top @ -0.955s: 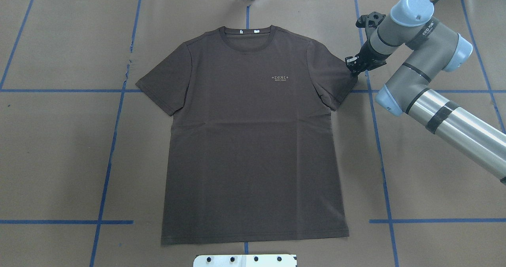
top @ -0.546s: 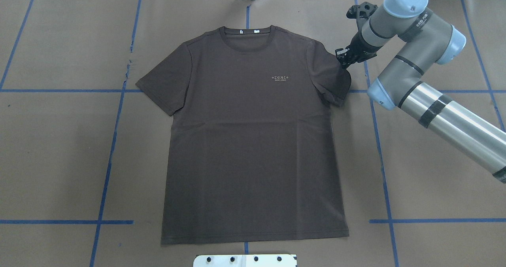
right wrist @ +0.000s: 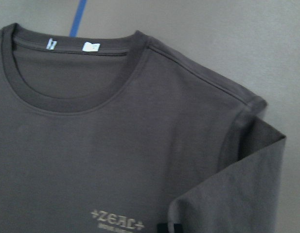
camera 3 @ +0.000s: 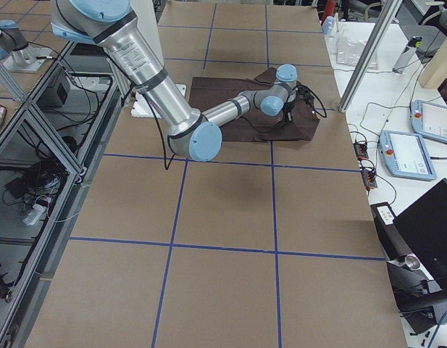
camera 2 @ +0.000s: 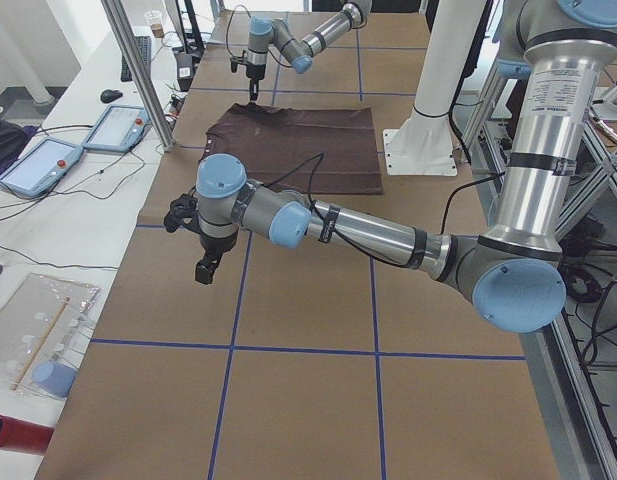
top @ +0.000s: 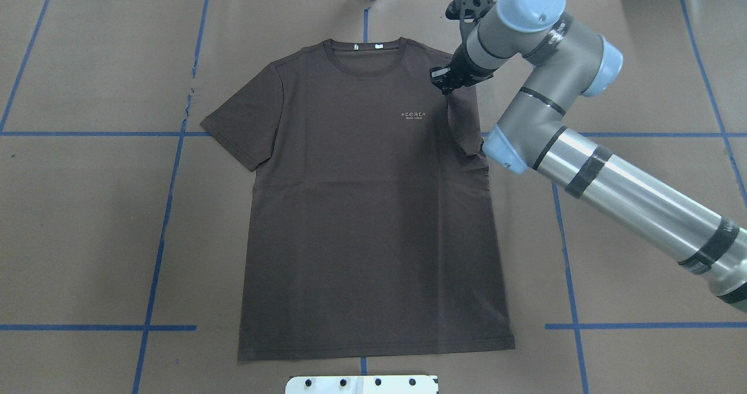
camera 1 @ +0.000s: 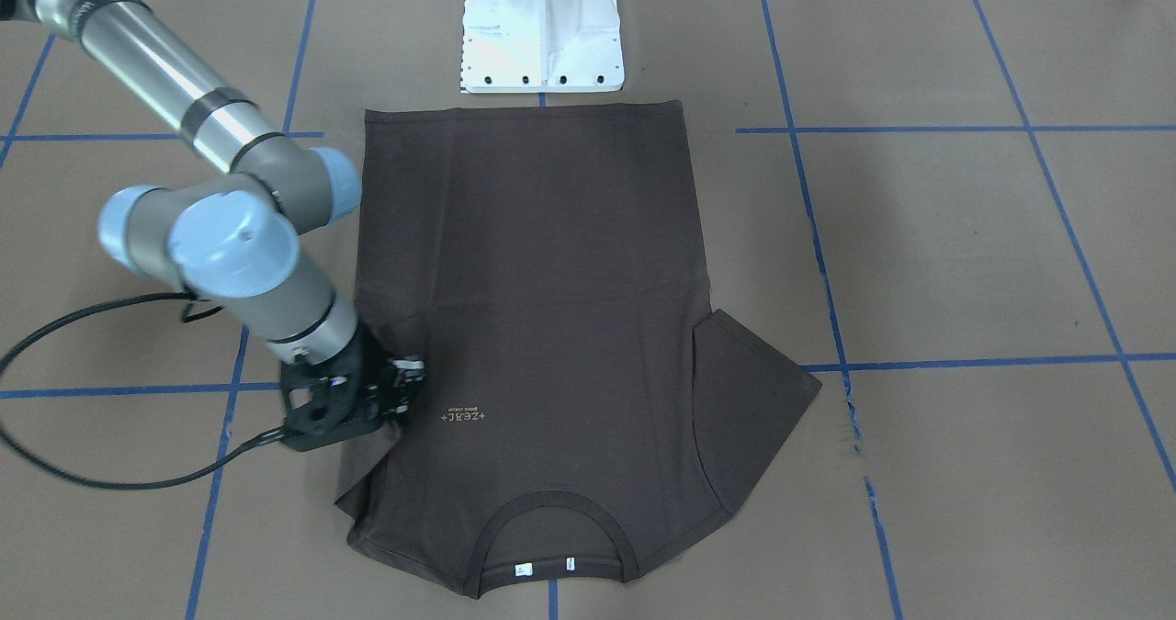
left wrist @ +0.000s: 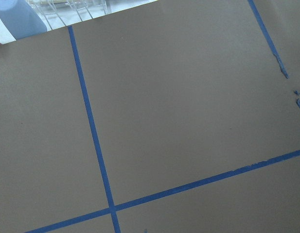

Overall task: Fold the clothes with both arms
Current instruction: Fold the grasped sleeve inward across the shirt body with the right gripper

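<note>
Location: the dark brown T-shirt (top: 373, 219) lies flat and face up on the paper-covered table (top: 87, 219), centred in front of the white pedestal base (top: 362, 384).

Orientation: its long axis runs straight out from the robot. The hem (top: 376, 353) is nearest the base and the ribbed collar (top: 365, 61) is at the far end, pointing away from the robot.

Right gripper (top: 444, 82): clamped on the hem of the right-hand sleeve (top: 464, 119), holding it raised and turned inward over the chest, just beside the pale lettering (top: 414, 115).

Left gripper (camera 2: 206, 268): well apart from the garment, above bare table. It shows in the side view only, so I cannot tell whether it is parted or closed.

Risks noted:
- The pinch takes only the sleeve edge. If the cloth slides out, the sleeve would likely fall back half folded.
- Nothing pins the body, so a further inward pull could drag the shoulder and skew or wrinkle the shirt.
- The opposite sleeve (top: 239, 125) lies spread out, so an uneven crease here would probably leave the two sides unmatched
</note>
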You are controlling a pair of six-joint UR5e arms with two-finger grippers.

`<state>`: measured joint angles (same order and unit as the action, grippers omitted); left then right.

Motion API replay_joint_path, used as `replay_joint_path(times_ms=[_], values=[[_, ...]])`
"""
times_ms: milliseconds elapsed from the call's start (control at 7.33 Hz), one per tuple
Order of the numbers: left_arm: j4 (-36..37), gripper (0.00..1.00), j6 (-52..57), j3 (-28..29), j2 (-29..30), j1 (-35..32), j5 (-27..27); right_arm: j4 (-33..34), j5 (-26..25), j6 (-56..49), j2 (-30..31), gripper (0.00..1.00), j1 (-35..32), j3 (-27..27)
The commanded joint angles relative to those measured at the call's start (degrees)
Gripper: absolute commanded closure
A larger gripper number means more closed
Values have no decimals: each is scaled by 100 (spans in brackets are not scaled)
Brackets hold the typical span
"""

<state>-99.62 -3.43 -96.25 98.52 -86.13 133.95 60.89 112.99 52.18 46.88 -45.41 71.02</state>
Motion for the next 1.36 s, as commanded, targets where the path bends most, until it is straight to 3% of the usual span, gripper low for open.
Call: replay_joint_path(times_ms=[0,136,546,682,955,1228], values=[[-4,0,-9,1,9,0,0,11,-979,415,-266,100,568,26],[-4,0,-9,-8,9,0,0,11,-998,407,-249,1,577,-1],[-57,0,0,-8,62,9,-18,46,-954,581,-293,0,551,-10],[-214,0,-9,1,114,157,-44,151,-684,687,-311,0,438,-10],[-1342,0,-2419,-26,194,1066,-262,1201,674,583,-250,0,-192,139],[-2102,0,-4526,-78,220,2210,-1156,2360,1434,-237,170,0,-703,777]])
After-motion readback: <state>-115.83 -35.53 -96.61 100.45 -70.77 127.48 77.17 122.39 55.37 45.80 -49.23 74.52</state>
